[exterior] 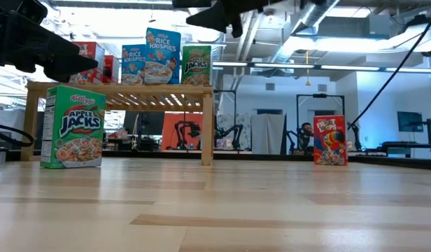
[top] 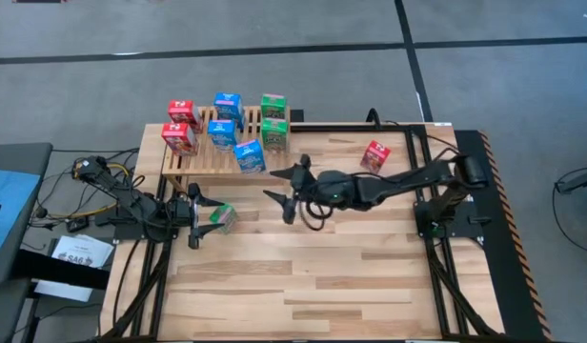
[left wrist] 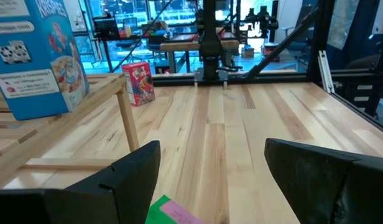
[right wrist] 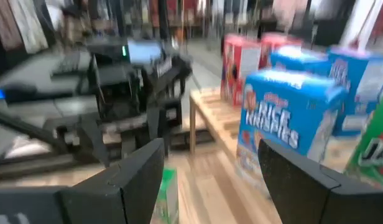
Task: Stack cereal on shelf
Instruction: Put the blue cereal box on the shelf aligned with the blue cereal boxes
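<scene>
Upright green cereal box (exterior: 73, 126), long axis vertical, front toward low camera.

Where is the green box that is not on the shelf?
In the high view, the green box stands on the table, front of the shelf, between the open left end effector's fingers.

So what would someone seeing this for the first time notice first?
Probably the wooden shelf at the table's far left, crowded with seven bright red, blue and green cereal boxes. Next, the right gripper, open and empty, stretched to mid-table just in front of the nearest blue box. The left gripper is open beside a green box standing on the table, while a lone red box stands far right.
</scene>
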`<state>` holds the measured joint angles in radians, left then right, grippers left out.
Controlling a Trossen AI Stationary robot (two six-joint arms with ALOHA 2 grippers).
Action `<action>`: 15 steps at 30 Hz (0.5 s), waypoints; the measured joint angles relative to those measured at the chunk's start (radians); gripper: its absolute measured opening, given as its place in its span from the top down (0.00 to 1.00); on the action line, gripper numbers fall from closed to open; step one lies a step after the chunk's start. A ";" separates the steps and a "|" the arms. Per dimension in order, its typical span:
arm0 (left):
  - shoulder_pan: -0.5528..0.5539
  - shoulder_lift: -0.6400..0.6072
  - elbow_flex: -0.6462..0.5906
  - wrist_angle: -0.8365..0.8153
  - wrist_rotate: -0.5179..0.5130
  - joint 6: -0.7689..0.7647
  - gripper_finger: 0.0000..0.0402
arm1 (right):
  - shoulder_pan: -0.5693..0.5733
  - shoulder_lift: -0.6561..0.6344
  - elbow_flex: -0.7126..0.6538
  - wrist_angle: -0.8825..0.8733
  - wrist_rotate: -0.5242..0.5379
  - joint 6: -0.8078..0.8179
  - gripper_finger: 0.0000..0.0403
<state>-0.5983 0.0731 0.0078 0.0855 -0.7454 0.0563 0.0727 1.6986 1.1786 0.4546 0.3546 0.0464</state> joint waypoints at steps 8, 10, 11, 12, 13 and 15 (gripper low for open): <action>0.000 -0.001 0.000 -0.001 0.002 0.000 0.30 | -0.022 0.014 -0.071 0.157 0.003 -0.123 0.29; 0.000 -0.001 0.000 -0.001 0.001 0.000 0.30 | -0.040 0.038 -0.071 0.164 -0.012 -0.114 0.29; 0.000 -0.001 0.000 -0.001 0.003 0.000 0.30 | -0.048 0.047 -0.073 0.165 -0.012 -0.100 0.29; 0.000 -0.001 0.000 -0.001 0.004 0.000 0.30 | -0.058 0.058 -0.073 0.174 -0.012 -0.085 0.29; 0.000 -0.001 0.000 -0.001 0.004 0.000 0.30 | -0.067 0.068 -0.073 0.184 -0.012 -0.074 0.29; 0.000 -0.001 0.000 -0.001 0.004 0.000 0.30 | -0.082 0.088 -0.071 0.195 -0.014 -0.066 0.29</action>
<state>-0.5985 0.0719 0.0078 0.0845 -0.7414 0.0559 -0.0094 1.7861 1.1076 0.6492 0.3406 -0.0194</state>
